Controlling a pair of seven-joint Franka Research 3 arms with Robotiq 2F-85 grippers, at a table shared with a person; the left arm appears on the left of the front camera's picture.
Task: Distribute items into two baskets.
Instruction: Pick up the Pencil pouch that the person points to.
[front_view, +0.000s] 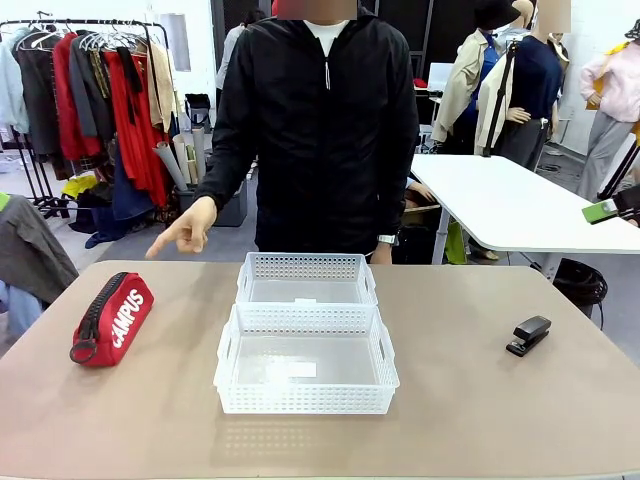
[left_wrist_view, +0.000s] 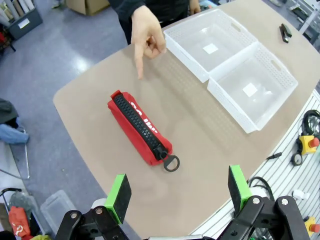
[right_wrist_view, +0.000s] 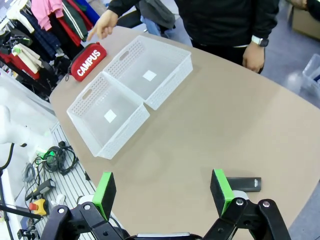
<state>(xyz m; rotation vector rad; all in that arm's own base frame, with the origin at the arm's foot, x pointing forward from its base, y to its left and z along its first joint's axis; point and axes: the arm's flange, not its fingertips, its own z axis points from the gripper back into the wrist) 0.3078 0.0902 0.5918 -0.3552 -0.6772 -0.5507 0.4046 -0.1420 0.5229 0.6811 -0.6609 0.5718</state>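
Stapler (right_wrist_view: 245, 184) part-hidden, right tool (right_wrist_view: 162, 192) in front

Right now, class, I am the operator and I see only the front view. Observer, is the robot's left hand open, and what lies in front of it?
Observer: Yes. The left hand is open and held above the table, touching nothing. The red pouch lies ahead of it with the zipper side up.
Operator: And the right hand?
Observer: The right hand is open too and holds nothing. The black stapler lies on the table below it, off to one side.
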